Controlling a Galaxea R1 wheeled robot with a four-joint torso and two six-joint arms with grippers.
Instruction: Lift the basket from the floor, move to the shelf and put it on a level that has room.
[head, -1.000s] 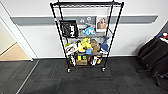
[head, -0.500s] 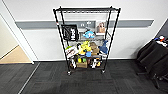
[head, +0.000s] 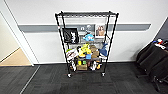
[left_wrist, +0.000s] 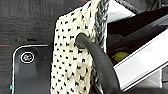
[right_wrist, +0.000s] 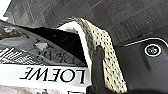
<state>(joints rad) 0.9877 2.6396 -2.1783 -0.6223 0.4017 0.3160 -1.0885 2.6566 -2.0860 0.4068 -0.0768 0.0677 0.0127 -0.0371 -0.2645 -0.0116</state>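
Carrying the basket toward the shelf

Facing the shelf (head: 86, 42) from some way off, the robot seems to be in the carrying step: the basket (left_wrist: 72, 52) is up off the floor (head: 50, 80), hanging between the two wrists. In the left wrist view its checkered side wall and dark rim are very close to the camera, with a dark loop handle (left_wrist: 100, 62) crossing in front. In the right wrist view the same basket (right_wrist: 107, 50) shows its pale lining, and a printed paper item (right_wrist: 50, 72) lies inside it.

Both the left gripper and the right gripper are closed on the basket.

The top level (head: 86, 13) of the shelf looks free, while the lower tiers are full of toys and pictures. I judge that the next move calls for coming nearer and raising both arms evenly, so that the basket stays flat.
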